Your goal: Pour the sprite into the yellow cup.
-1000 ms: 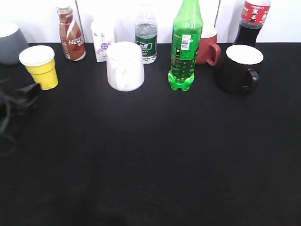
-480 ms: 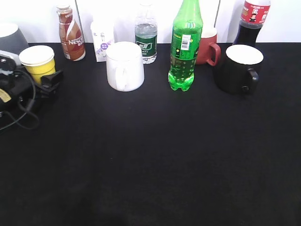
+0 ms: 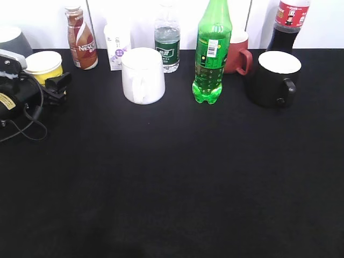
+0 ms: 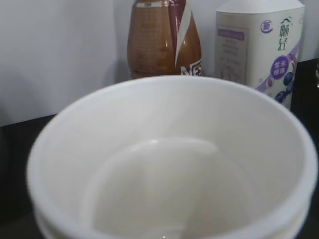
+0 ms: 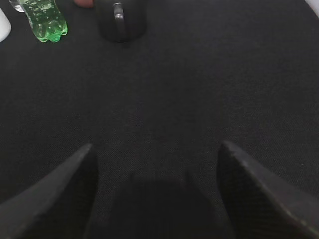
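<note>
Two grippers noted. Left gripper (image 3: 54,88) is set against the yellow cup (image 3: 44,65) at the table's (image 3: 172,177) far-left edge; whether its jaws grasp cannot be told. Right gripper (image 5: 157,164) is held released above bare cloth. Sprite (image 3: 212,54) stands upright between white mug (image 3: 143,75) and black mug (image 3: 275,78).

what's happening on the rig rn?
The left gripper is at the yellow cup at the table's far left; its wrist camera looks straight into the cup, which appears empty. Whether it has gripped the cup can't be told. The sprite stands upright and untouched between the white mug and black mug. The right gripper is open over bare table, away from the bottle. No pouring yet.
</note>
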You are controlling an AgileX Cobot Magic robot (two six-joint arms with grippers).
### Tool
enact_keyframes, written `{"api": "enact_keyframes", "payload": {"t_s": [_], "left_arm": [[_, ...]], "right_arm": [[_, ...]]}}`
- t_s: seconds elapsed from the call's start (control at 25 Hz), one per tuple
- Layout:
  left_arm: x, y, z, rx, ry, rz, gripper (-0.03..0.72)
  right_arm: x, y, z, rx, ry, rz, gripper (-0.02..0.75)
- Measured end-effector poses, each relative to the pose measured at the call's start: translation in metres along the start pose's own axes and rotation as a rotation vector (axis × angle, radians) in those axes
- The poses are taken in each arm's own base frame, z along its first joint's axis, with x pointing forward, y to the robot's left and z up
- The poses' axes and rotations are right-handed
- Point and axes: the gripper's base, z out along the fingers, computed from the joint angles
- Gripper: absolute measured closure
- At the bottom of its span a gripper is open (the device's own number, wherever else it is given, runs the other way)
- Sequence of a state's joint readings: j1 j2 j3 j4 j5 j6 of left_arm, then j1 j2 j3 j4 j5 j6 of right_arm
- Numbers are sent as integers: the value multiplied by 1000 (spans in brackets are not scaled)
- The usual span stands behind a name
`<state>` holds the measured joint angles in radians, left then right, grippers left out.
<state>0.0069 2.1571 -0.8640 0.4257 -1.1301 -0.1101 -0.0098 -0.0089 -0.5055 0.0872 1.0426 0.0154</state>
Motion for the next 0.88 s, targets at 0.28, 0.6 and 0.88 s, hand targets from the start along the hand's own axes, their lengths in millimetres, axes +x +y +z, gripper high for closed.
{"api": "enact_keyframes", "payload": {"t_s": [0.28,0.6,0.88], "left_arm": [[-15,-41,-50,171,7,27,201],[-41,-117,-90,403,-20,58,201],[-41,-126,-91,439,-20,60,201]], "right_arm": [[-49,-2,26,27,-165,-11,172],[-66,-15,178,45,-430,-25,172],[-51,93,252,-188,-316,-93,172]]}}
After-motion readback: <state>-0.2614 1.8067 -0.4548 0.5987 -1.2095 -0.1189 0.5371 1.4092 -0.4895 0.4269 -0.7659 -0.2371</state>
